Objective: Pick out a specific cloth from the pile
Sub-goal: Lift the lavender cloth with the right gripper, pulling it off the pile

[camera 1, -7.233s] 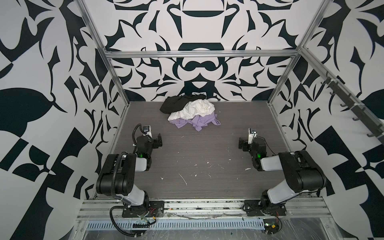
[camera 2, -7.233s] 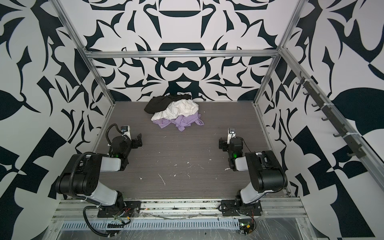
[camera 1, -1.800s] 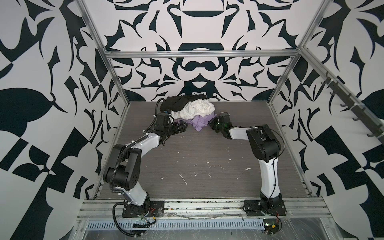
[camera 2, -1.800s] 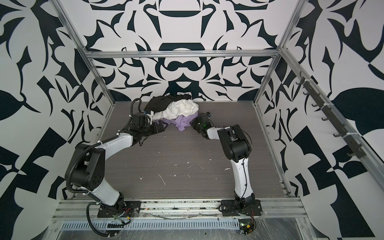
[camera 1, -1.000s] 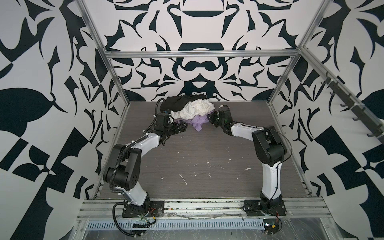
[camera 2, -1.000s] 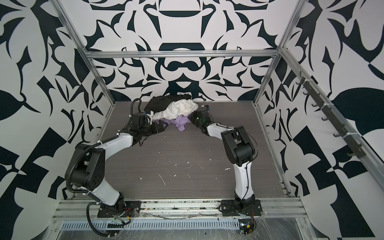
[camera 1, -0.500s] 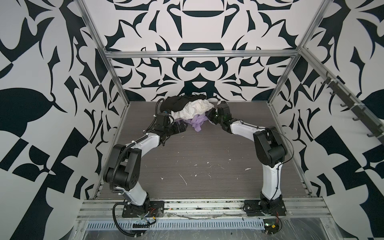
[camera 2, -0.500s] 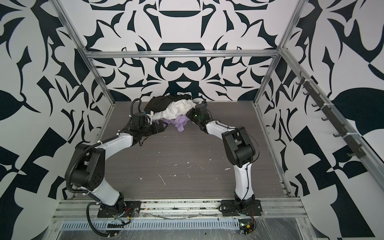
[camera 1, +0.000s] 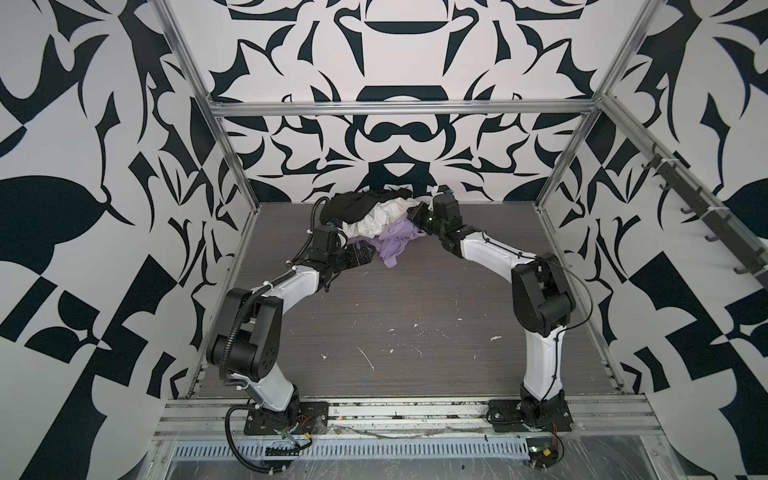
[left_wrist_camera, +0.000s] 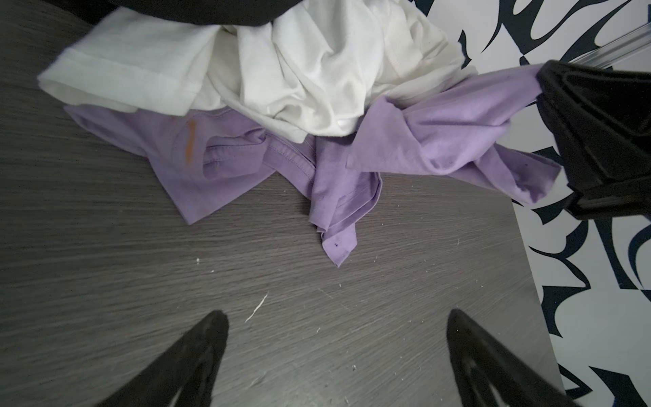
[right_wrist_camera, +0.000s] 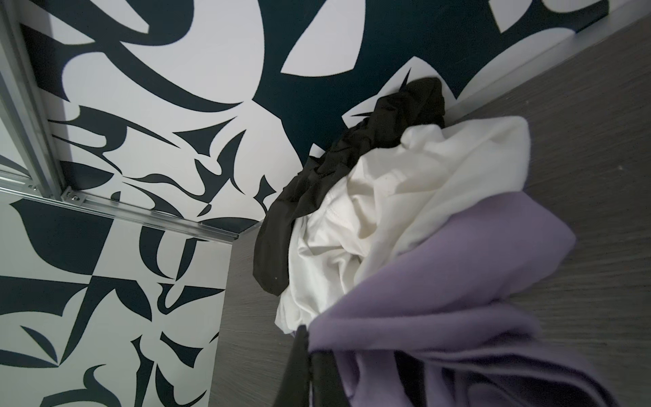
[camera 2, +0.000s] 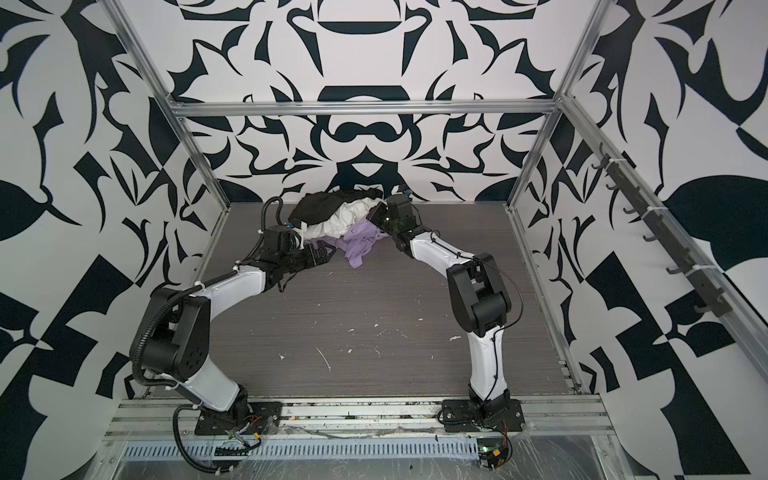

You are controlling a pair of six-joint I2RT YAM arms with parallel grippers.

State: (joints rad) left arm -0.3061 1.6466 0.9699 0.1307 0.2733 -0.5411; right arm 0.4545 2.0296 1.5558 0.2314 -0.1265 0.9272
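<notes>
OP: Black-and-white patterned walls (camera 1: 382,137) all round, a grey wood-grain counter (camera 1: 395,324), and the pile (camera 1: 374,214) heaped against the back wall. There's no bin, tray or basket in sight, so I have nothing to report inside one.

DESK: What's changed in the last second?

OP: My right gripper (camera 1: 417,217) has come up and back toward the wall with the cloth (camera 1: 395,241) in it. A second ago the lavender lay lower at the pile's front. Now its right edge is hoisted and the rest hangs in a bunch down to the counter.

DESK: Grip good?

OP: The jaws are pressed together on a fold of the lavender edge. In the left wrist view the fabric runs straight into that gripper. My left gripper (left_wrist_camera: 336,322) is keeping still. It is spread wide, low over bare counter just in front of the pile, and holds nothing.

DESK: Is the cloth free yet?

OP: Not by my reading. The part toward my left arm is tucked under the white cloth (left_wrist_camera: 299,70), and the black cloth (camera 1: 349,208) sits behind that. I'd judge the pick made and the pulling-out under way. If I haul on, the white one may drag along.
</notes>
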